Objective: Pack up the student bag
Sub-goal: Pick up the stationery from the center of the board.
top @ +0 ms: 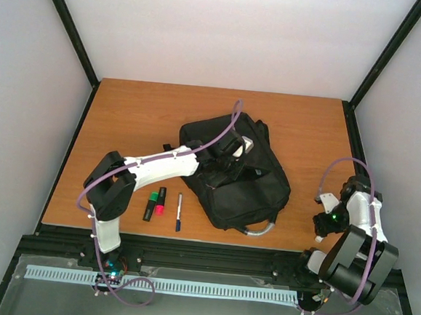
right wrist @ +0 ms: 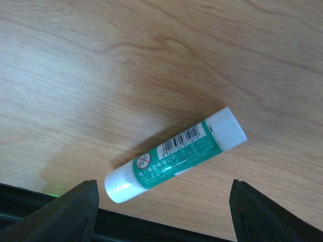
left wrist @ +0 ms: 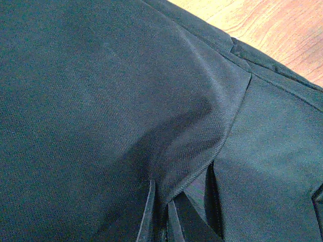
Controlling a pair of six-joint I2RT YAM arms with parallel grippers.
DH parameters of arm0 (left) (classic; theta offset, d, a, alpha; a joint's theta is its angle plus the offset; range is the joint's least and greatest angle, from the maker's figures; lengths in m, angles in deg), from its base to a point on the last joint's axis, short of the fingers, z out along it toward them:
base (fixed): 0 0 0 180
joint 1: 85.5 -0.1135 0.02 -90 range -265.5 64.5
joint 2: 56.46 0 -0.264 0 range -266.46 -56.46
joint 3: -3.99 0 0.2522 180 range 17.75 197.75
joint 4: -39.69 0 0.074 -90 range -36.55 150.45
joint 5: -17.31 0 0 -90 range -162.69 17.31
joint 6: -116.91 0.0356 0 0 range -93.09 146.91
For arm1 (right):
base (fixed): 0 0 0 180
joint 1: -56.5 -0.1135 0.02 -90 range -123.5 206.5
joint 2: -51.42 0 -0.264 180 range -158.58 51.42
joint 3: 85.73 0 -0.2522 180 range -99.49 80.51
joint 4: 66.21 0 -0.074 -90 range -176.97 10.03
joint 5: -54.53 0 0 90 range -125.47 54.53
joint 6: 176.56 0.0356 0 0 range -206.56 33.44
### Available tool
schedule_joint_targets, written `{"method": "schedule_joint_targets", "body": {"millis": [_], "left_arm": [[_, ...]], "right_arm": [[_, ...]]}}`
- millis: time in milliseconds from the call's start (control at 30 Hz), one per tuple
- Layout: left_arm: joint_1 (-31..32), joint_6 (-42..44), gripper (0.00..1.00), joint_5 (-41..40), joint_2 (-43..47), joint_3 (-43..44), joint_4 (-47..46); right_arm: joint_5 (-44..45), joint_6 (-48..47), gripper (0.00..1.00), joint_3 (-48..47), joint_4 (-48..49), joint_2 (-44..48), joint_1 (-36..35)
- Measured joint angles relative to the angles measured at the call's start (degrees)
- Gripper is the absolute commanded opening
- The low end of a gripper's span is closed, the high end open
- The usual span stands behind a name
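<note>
The student bag [top: 248, 186], a big black fabric backpack, lies in the middle of the wooden table. My left gripper [top: 228, 150] rests on its top. In the left wrist view the black cloth of the bag [left wrist: 101, 101] fills the frame, and a fold of it runs down between my thin fingertips [left wrist: 145, 214], which are shut on it. My right gripper [top: 327, 223] hangs over the table's near right corner. It stands open [right wrist: 164, 212] just above a green and white glue stick [right wrist: 176, 155] lying flat on the wood, apart from both fingers [right wrist: 70, 212].
A black and green highlighter [top: 150, 205], a pink one [top: 160, 202] and a white pen with a dark cap [top: 178, 212] lie left of the bag near the front edge. A grey curved piece [top: 259, 231] sticks out under the bag's near side. The black table rail [right wrist: 151, 229] runs just in front of the glue stick.
</note>
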Motion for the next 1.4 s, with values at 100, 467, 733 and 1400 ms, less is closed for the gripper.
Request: {"method": "schedule_joint_targets", "body": {"millis": [100, 467, 733, 1400], "left_arm": [[0.09, 0.0, 0.06, 0.0, -0.44, 0.35, 0.28], [0.33, 0.0, 0.07, 0.0, -0.57, 0.5, 0.39], [0.35, 0.0, 0.07, 0.04, -0.57, 0.7, 0.72], [0.42, 0.0, 0.07, 0.44, -0.57, 0.72, 0.74]], "right_arm": [[0.13, -0.2, 0.65, 0.13, 0.55, -1.75, 0.0], [-0.7, 1.07, 0.43, 0.39, 2.71, -10.05, 0.0], [-0.35, 2.49, 0.23, -3.15, 2.93, -15.58, -0.07], [-2.43, 5.29, 0.04, -10.03, 8.17, -20.83, -5.33]]}}
